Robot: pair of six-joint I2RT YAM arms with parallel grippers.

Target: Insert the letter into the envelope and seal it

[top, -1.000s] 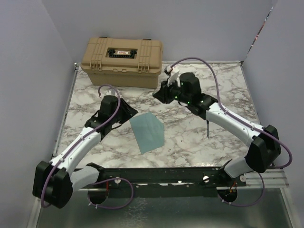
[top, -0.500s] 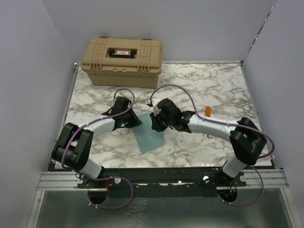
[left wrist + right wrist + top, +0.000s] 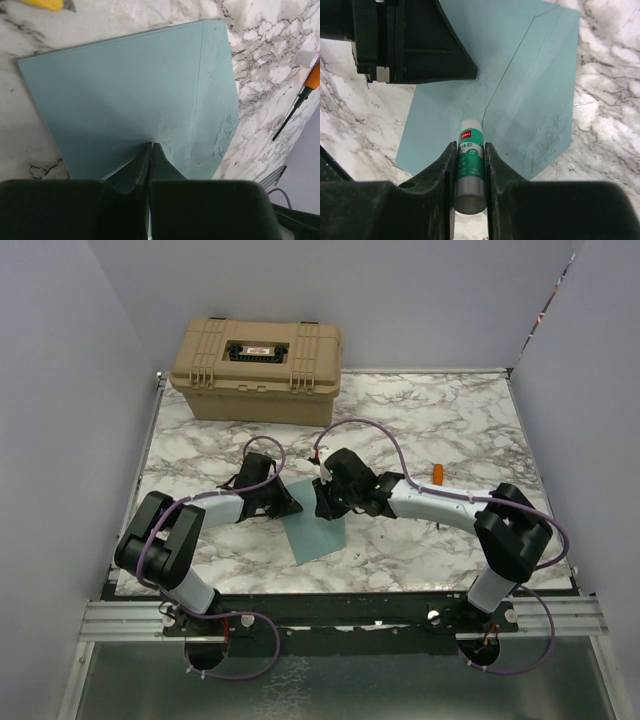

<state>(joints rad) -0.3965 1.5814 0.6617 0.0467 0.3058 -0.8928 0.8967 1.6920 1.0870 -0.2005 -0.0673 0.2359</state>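
Note:
The teal envelope (image 3: 318, 530) lies flat on the marble table, its flap open to the right of the body; it fills the left wrist view (image 3: 125, 90) and shows in the right wrist view (image 3: 530, 100). My left gripper (image 3: 291, 506) is shut, and its closed tips (image 3: 151, 146) rest on the envelope's left part. My right gripper (image 3: 323, 506) is shut on a green-and-white glue stick (image 3: 470, 165), whose white tip touches the envelope at the flap edge. The left gripper's body (image 3: 410, 45) sits just beyond the stick. The letter is not in view.
A tan hard case (image 3: 258, 368) stands at the back left. An orange-handled tool (image 3: 437, 477) lies right of the envelope, also in the left wrist view (image 3: 314, 76). A yellow object (image 3: 42, 4) lies beyond the envelope. Grey walls enclose the table.
Both arms have swung inward to the envelope. The right gripper came from near the tan case down to the flap. In the last half second both shifted only slightly.

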